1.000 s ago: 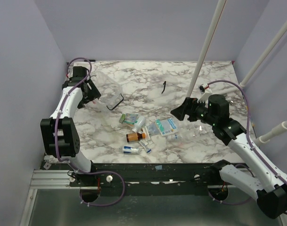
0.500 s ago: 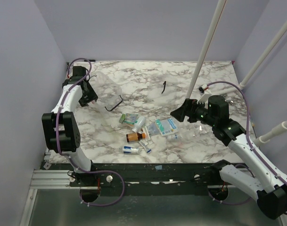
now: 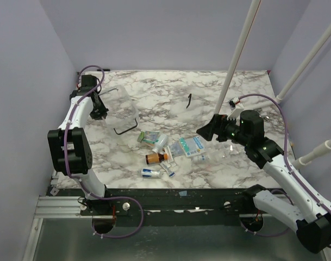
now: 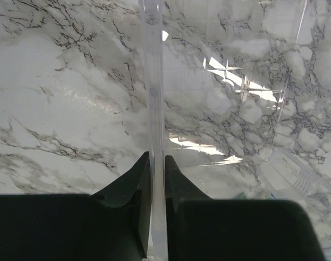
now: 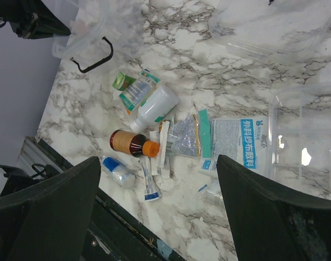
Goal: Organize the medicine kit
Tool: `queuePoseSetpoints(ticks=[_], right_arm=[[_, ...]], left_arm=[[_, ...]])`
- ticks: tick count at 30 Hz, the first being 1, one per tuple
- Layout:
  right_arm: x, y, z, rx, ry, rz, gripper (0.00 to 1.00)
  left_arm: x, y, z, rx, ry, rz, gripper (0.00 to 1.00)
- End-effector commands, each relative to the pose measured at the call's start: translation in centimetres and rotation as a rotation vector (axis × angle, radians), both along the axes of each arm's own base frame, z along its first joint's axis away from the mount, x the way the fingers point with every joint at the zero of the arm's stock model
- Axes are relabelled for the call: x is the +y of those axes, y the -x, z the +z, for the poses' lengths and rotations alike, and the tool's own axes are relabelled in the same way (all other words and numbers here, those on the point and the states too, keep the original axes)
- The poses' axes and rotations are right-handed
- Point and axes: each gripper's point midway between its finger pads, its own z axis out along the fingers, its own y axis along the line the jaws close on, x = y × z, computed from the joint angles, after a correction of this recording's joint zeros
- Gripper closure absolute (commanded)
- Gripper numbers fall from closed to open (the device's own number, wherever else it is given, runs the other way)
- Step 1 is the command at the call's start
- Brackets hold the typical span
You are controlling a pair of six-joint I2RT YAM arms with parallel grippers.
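The medicine kit [image 3: 119, 101] is a clear plastic box with a black handle [image 3: 125, 128], lying at the table's far left. My left gripper [image 3: 98, 107] is shut on one thin clear wall of the medicine kit [image 4: 156, 92], which runs straight up between the fingers of the left gripper [image 4: 157, 163]. The kit also shows top left in the right wrist view, medicine kit [image 5: 81, 35]. My right gripper [image 3: 205, 130] hangs open above the loose pile, right gripper [image 5: 158, 159], with nothing between its fingers.
The pile holds a brown bottle with an orange cap [image 5: 131, 143], a white bottle [image 5: 154, 105], a blue-printed packet [image 5: 236, 141], a small blue vial [image 5: 115, 171] and a tube [image 5: 149, 184]. Clear plastic pieces [image 5: 304, 136] lie right of it. A small black part [image 3: 189, 100] lies further back.
My left gripper has shut on the kit's clear wall and drawn back to the left. The kit shifted with it, its black handle swinging nearer. The right arm stayed still.
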Motion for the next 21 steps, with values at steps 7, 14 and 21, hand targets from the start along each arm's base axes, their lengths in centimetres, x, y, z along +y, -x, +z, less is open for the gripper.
queuePoseSetpoints(ticks=[7,14,21], right_arm=[[0.2,0.8,-0.1,0.005,0.001,0.035,0.10],[0.2,1.4,0.2,-0.003,-0.002,0.052,0.10],[0.3,1.8,1.0,-0.022,-0.018,0.065,0.10]], left_arm=[[2.5,0.5,2.6,-0.013,-0.138,-0.078,1.00],[2.9,0.7,3.7,-0.037,-0.203,-0.179,1.00],[1.5,1.0,3.9,-0.099,-0.198,-0.352,1.00]])
